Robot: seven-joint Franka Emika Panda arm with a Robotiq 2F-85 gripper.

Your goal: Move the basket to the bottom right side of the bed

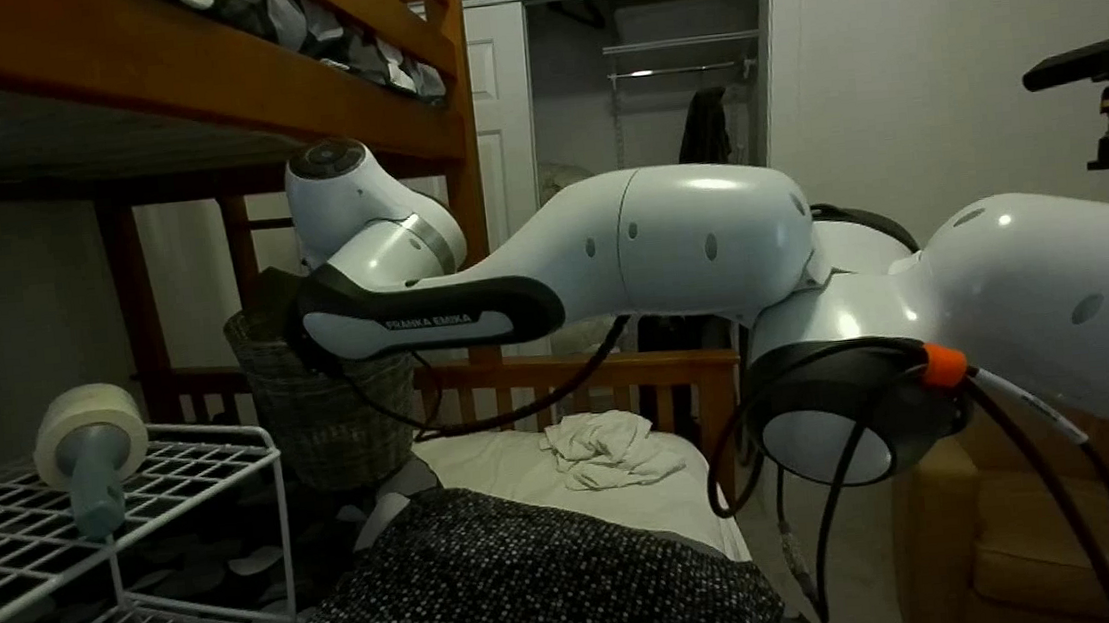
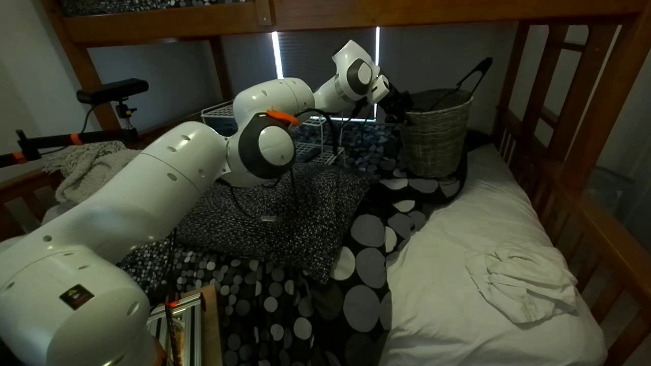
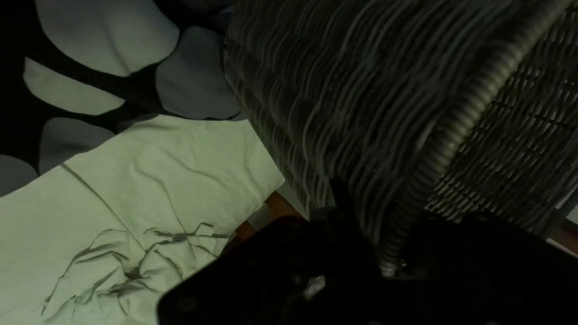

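The grey woven basket (image 2: 437, 137) stands near-upright, slightly tilted, at the far side of the bed in an exterior view. It also shows behind my arm in an exterior view (image 1: 327, 412), and its wall fills the upper wrist view (image 3: 343, 90). A thin dark handle (image 2: 475, 76) sticks up from its rim. My gripper (image 3: 386, 230) straddles the rim, one finger outside and one inside, and looks shut on it; the inner fingertip is hidden. The gripper also shows at the rim in an exterior view (image 2: 398, 105). The bed has a pale sheet (image 2: 442, 254) and dark dotted blanket (image 2: 363, 244). Whether the basket's base touches the bed is unclear.
A white wire rack (image 1: 196, 463) with a tape roll (image 1: 88, 433) stands beside the basket. A crumpled white cloth (image 1: 612, 447) lies on the sheet near the slatted wooden rail (image 1: 600, 373). The upper bunk (image 2: 407, 12) hangs over the arm. A tan armchair (image 1: 1035, 530) stands beside the bed.
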